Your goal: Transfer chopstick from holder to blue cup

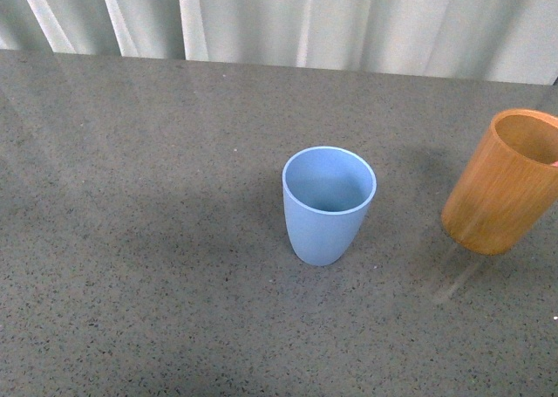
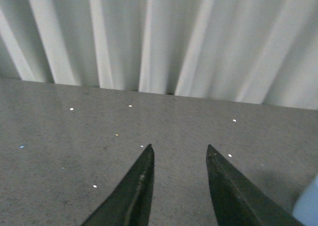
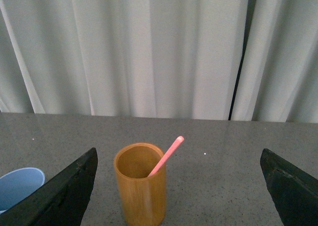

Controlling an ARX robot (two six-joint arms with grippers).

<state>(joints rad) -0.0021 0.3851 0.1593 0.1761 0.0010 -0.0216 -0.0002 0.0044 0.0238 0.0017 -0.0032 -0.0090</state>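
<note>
The blue cup (image 1: 329, 205) stands upright and empty at the middle of the table. The wooden holder (image 1: 506, 183) stands at the right edge of the front view. In the right wrist view the holder (image 3: 140, 191) holds one pink chopstick (image 3: 166, 157) that leans out over its rim. My right gripper (image 3: 178, 151) is wide open and empty, short of the holder, which sits nearer one jaw. The blue cup's rim (image 3: 17, 186) shows beside that jaw. My left gripper (image 2: 179, 147) is open and empty over bare table, with an edge of the blue cup (image 2: 309, 206) at its side. Neither gripper shows in the front view.
The grey speckled table (image 1: 139, 240) runs back to a white pleated curtain (image 1: 288, 17) along its far edge. No other objects show on the table.
</note>
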